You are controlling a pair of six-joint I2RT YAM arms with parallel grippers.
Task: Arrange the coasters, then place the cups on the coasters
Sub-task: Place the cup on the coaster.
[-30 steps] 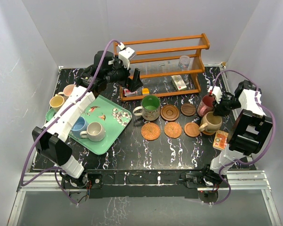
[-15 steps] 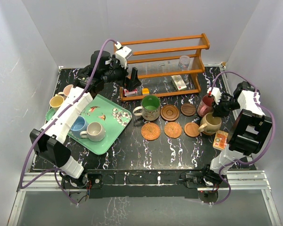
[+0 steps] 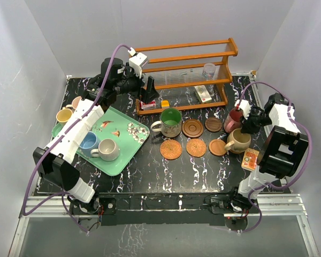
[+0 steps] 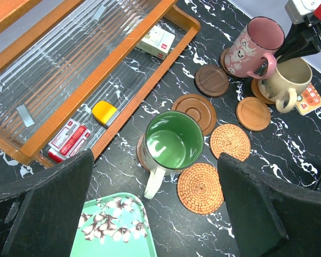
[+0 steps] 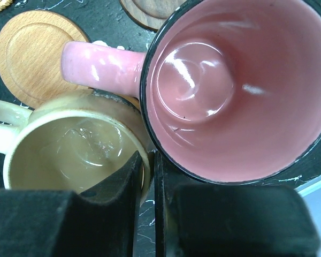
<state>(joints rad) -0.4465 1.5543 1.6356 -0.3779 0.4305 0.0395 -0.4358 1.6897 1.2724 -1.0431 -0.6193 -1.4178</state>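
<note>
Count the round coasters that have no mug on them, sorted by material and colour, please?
Woven orange-brown straw coasters: 2
Dark brown ringed wooden coasters: 2
Smooth light orange-brown wooden coaster: 1
Total: 5

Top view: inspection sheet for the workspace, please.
Surface: black marbled table, no spill seen.
Job's things: five coasters bare; green mug, maroon mug and tan mug on the other three; blue mug and cream mug on the green tray, yellow mug at its left edge.
Clutter: wooden rack holding a glass tumbler; orange card by the right arm.
Grippers: left gripper open, empty; right gripper pinched on the tan mug's rim.
Cables: purple cables along both arms, no snag seen.
Surroundings: white walls; nothing else seen.
</note>
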